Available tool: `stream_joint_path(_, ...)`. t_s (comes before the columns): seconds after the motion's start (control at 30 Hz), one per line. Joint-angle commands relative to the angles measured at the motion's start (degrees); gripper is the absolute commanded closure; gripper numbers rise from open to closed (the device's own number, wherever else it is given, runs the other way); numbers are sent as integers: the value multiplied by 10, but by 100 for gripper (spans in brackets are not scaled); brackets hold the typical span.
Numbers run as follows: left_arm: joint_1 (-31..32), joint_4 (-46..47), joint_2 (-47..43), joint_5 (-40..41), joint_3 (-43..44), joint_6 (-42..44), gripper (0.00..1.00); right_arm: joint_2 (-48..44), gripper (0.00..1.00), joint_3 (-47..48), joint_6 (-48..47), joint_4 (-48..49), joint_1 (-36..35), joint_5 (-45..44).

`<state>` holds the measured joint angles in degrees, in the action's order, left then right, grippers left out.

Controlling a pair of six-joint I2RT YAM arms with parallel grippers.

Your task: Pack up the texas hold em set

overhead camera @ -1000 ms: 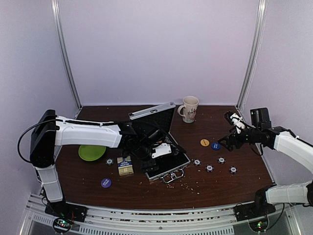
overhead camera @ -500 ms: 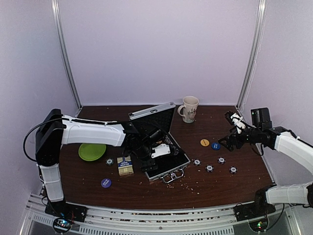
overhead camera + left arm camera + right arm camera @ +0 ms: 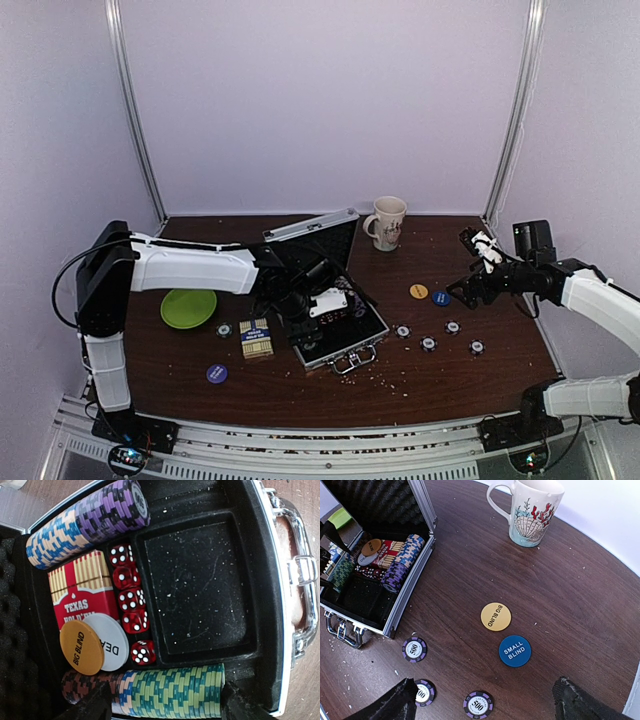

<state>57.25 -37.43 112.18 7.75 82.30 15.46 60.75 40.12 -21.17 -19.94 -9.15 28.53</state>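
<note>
Halfway packed: the case [image 3: 370, 328] sits open mid-frame, and loose pieces lie on the worktop [image 3: 480, 390].
Silver aluminium shell, egg-crate foam lid, one flocked pocket bare. Left tool [image 3: 165, 705] is down in the case, spread around the green chip stack; right tool [image 3: 487, 700], spread too, hovers at right over smooth round buttons [image 3: 496, 616] and ridged striped chips [image 3: 414, 649]. Next, I judge: pinch a thin, flat chip by its edge and carry it to the case.

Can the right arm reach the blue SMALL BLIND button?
Probably yes. The right arm hangs right by the blue SMALL BLIND button with open jaws; nothing covers it, and the yellow BIG BLIND button lies apart from it.
</note>
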Motion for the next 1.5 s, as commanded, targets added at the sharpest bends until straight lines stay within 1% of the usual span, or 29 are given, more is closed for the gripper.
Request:
stream_joint_path(0.0,-11,12,14,17,20,-11,23,-7,4,12,-5,-2,-2,3)
stream_joint_path(0.17,-11,9,-6,-7,16,-10,24,-9,5,12,-5,-3,-2,3)
stream_joint_path(0.4,-9,-6,-55,-48,-14,-4,24,-7,5,12,-7,-4,-2,5)
stream_joint_path(0.47,-8,-15,-78,-59,-32,-10,24,-5,5,13,-7,-4,-2,6)
stream_joint_path(0.57,-7,-33,-135,-76,-65,-32,24,-2,4,13,-8,-6,-2,6)
stream_joint_path(0.67,-9,-52,-194,-69,-102,-77,24,2,5,15,-9,-6,-1,6)
stream_joint_path(0.77,-18,-74,-235,-29,-133,-145,26,5,5,16,-11,-9,-2,6)
stream_joint_path(0.83,-32,-91,-253,-20,-149,-182,28,5,5,17,-12,-9,-2,6)
stream_joint_path(0.93,-65,-106,-277,-7,-173,-240,34,6,5,17,-12,-8,-2,6)
stream_joint_path(1.03,-100,-133,-279,9,-178,-293,46,8,5,18,-13,-10,-1,8)
stream_joint_path(1.1,-123,-156,-261,16,-170,-320,48,9,5,21,-14,-13,-2,9)
stream_joint_path(1.2,-137,-178,-232,20,-154,-341,53,6,5,23,-18,-18,-1,7)
stream_joint_path(1.27,-147,-181,-215,8,-147,-351,61,3,5,22,-20,-19,-2,2)
stream_joint_path(1.3,-154,-182,-206,0,-142,-355,61,-1,5,22,-21,-19,-2,1)
stream_joint_path(1.37,-165,-185,-185,-6,-133,-360,56,-6,5,18,-21,-18,-1,0)
stream_joint_path(1.47,-178,-196,-156,-5,-118,-359,55,-8,5,17,-21,-18,-2,0)
